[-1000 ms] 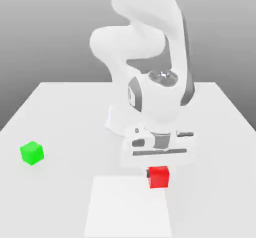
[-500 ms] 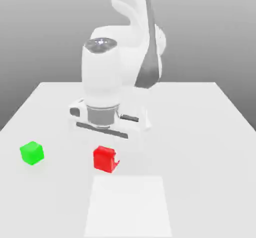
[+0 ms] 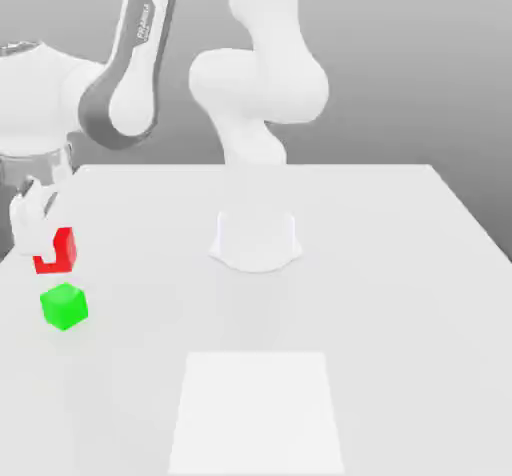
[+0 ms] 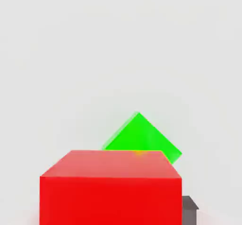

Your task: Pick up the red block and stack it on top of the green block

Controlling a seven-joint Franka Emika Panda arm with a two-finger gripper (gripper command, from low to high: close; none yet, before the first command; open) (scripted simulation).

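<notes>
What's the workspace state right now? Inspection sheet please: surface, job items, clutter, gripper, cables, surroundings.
Surface: flat white tabletop with a lighter square patch near the front edge.
Job's things: small bright red cube held off the table, just above the small bright green cube, not yet resting on it. The green cube sits on the table at the exterior view's left; in the hand view it lies turned relative to the red cube.
Clutter: nothing seen.
Grippers: gripper jaws shut on the red cube.
Cables: nothing seen.
Surroundings: plain grey backdrop; white arm base at mid-table.
</notes>
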